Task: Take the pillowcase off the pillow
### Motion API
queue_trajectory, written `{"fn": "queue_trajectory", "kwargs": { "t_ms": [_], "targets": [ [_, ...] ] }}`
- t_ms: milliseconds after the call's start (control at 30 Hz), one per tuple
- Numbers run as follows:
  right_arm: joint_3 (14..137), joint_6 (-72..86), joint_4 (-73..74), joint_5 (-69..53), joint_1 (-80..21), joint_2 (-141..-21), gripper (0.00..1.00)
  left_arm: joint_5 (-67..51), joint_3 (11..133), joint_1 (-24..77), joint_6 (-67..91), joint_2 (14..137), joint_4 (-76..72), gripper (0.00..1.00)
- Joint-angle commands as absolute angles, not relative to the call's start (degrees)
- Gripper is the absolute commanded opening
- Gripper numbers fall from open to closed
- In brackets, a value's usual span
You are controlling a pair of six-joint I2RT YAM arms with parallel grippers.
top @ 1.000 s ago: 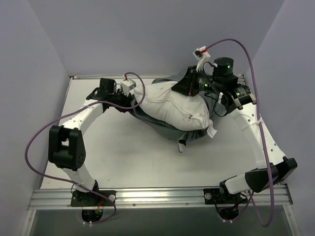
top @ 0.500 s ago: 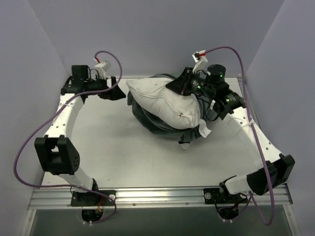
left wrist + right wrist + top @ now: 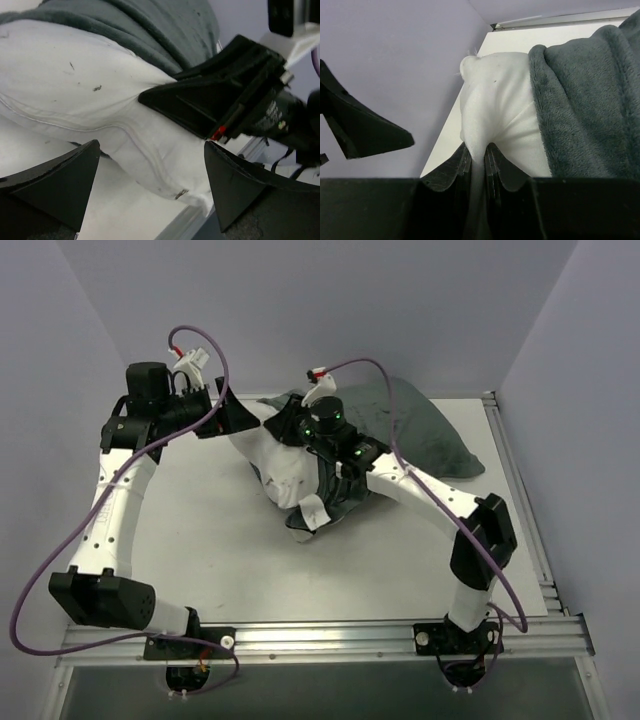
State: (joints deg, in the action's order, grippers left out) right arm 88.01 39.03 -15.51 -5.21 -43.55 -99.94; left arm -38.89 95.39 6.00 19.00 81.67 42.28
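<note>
At the right gripper [image 3: 477, 150]: fingers nearly together, clamped on a pinched ridge of the pillow [image 3: 495, 95], plain white fabric puckering upward out of the grip. Just to the right and touching the white cloth, the pillowcase [image 3: 585, 100]: plush, dark grey, bunched in thick folds.

At the left gripper [image 3: 151, 145]: jaws spread wide, nothing between them, close to the pillow's seamed, speckled end. Contact not discernible.

Seen from overhead, both grippers facing each other over the far left-centre of the table [image 3: 200, 540]. Pillow between them, lifted at the grip and sagging to the surface. Pillowcase mostly drawn off toward the far right, a long grey drape lying on the table, its near end gathered against the pillow.

Hard to make out: the dark bundle beneath the pillow's near end, with a small white tag [image 3: 312, 512] hanging there. Also any striped face of the cover, and how much pillow sits inside it, hidden behind the right arm [image 3: 430, 490].
</note>
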Motion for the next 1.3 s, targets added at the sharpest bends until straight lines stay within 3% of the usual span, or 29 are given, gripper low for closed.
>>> {"fn": "queue_trajectory", "kwargs": {
  "t_ms": [0,433,667,1267],
  "targets": [
    [93.16,41.22,-28.38,2.45,-48.16,-100.88,0.0,-31.92,93.52,5.54,29.34,83.06,42.81,0.94],
    [97.64,40.34,-27.07,2.9,-51.59,-105.91,0.0,-24.44,88.69,-3.34,43.23,84.38,48.42,0.94],
    [101.42,39.9,-24.44,0.79,-52.38,-108.54,0.0,-33.22,87.27,-3.95,46.49,88.67,42.54,0.94],
    [104.5,39.99,-22.59,-3.34,-52.91,-111.18,0.0,-35.51,85.26,-4.4,53.52,87.54,32.09,0.94]
  ]
}}
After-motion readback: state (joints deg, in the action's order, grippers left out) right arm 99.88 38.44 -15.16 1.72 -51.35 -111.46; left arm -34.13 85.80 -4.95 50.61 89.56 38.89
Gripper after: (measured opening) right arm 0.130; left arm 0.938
